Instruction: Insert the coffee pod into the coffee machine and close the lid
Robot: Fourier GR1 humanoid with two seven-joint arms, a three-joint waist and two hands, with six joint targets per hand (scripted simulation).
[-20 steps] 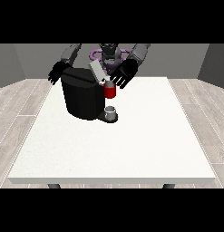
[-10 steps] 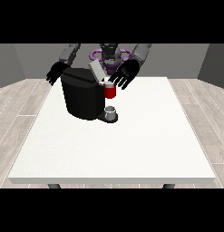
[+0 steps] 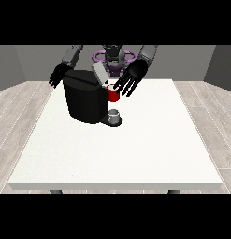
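Pod is the red thing by the raised lid; a grey mug (image 3: 114,113) sits at the coffee machine (image 3: 86,100) base. The hand at the view's right (image 3: 132,77) has shifted lately and now hovers spread and empty over the raised lid (image 3: 100,73).

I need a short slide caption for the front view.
Hand at view's right hovers open by the coffee machine, lid raised.
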